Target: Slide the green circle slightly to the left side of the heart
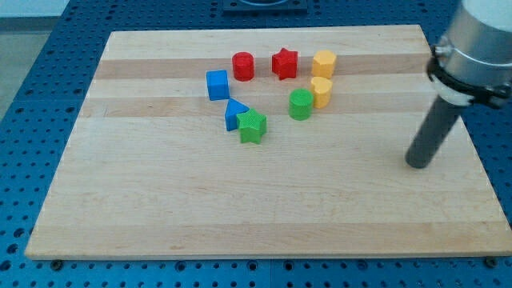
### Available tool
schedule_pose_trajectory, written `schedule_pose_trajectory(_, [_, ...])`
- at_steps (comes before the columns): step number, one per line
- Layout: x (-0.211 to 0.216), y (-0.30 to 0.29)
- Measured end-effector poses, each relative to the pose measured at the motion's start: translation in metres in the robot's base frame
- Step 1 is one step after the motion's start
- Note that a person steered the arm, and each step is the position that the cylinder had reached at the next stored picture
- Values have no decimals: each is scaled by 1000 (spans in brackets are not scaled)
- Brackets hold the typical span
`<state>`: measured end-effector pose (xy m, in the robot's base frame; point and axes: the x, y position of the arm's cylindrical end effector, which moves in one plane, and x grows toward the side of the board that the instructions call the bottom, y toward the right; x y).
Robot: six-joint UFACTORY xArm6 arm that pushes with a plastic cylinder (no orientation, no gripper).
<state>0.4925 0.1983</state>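
The table (160, 208) was pale wood with darker grain bands. On it sat a red cylinder (243, 66), a red star (284, 63), two yellow blocks (324, 63) (322, 91), a green circle (301, 105), a green star (252, 127), a blue cube (217, 85) and a blue triangle (234, 113). My tip (417, 164) was dark.

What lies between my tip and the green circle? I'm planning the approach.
In the camera view, only bare board separates my tip from the green circle; the yellow heart sits just above that line.

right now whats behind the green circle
The yellow heart sits just behind the green circle, to its right, touching or nearly so. The circle covers the heart's lower left edge. My tip is far right, clear of both.
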Motion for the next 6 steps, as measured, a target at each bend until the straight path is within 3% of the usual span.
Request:
schedule_pose_trajectory(3, [-56,-126])
schedule_pose_trajectory(6, [-76,-148])
